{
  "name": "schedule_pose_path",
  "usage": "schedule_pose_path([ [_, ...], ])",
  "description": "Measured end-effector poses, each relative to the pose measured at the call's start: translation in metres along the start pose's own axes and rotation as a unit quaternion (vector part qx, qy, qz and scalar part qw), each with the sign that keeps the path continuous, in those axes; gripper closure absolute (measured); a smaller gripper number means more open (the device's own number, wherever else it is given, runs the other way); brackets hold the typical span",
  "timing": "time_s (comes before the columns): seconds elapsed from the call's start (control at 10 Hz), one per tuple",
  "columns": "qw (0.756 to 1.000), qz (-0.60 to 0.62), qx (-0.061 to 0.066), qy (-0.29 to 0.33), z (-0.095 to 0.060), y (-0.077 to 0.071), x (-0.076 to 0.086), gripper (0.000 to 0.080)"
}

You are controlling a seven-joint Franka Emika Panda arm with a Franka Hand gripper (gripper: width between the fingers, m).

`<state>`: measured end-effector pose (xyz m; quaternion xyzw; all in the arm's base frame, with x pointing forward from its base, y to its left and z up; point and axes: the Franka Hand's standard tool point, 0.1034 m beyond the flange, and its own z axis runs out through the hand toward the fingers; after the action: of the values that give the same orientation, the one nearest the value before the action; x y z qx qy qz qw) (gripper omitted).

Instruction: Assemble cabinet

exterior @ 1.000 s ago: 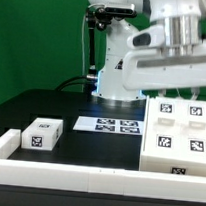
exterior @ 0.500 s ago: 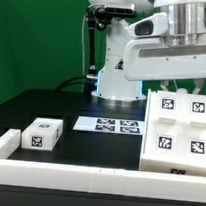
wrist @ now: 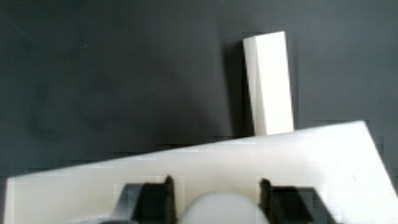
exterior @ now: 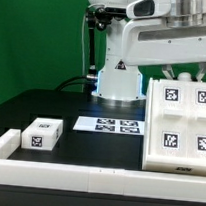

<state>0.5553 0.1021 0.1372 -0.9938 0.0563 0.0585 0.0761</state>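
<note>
A white cabinet fills the exterior view's right, four square tags facing the camera. The gripper sits at its top edge, jaws astride the round white knob there. On the black counter, a small tagged drawer block lies well apart at the left, near the white border rail. The marker board lies between the block and the cabinet.

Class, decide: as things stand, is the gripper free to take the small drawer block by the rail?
Probably not yet: the gripper seems clamped on the cabinet's knob; the drawer block itself lies unobstructed.
</note>
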Motion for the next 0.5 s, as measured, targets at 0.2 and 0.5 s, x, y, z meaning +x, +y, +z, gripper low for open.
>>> schedule_pose_path([
  [0.2,1.0,0.0,0.0,-0.002,0.0018,0.0006,-0.0009,0.0577],
  [0.5,0.999,-0.001,-0.001,-0.033,-0.0079,0.0028,-0.0086,0.0577],
])
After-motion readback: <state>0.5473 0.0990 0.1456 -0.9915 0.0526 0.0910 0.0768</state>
